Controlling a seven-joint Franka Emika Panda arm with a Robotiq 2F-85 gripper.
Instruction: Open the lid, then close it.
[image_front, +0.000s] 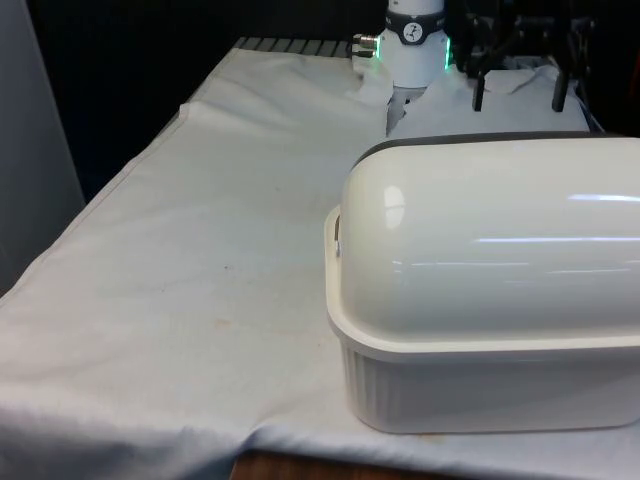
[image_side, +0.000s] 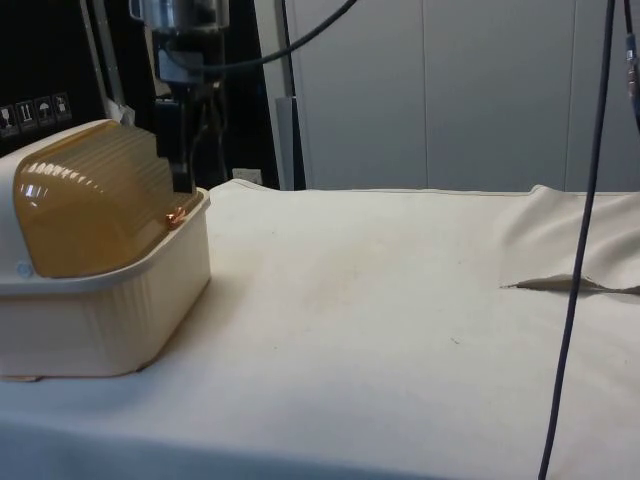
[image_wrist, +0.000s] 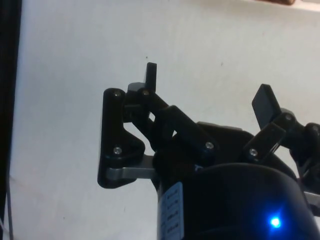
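Note:
A cream bread box (image_front: 480, 380) stands at the front view's right, its rounded back turned to that camera. From the side, the box (image_side: 100, 310) carries a ribbed amber roll-top lid (image_side: 90, 205) that is down at the front rim, where a small copper handle (image_side: 177, 216) sits. My gripper (image_side: 183, 178) hangs upright right in front of the lid, its tips just above the handle. In the wrist view the gripper (image_wrist: 207, 90) is open, fingers (image_wrist: 151, 75) wide apart, with only white cloth between them.
The white cloth (image_side: 380, 300) covers the table, with a raised fold (image_side: 570, 285) towards the side view's right. A black cable (image_side: 580, 250) hangs down near that fold. The arm (image_front: 412, 40) rises behind the box.

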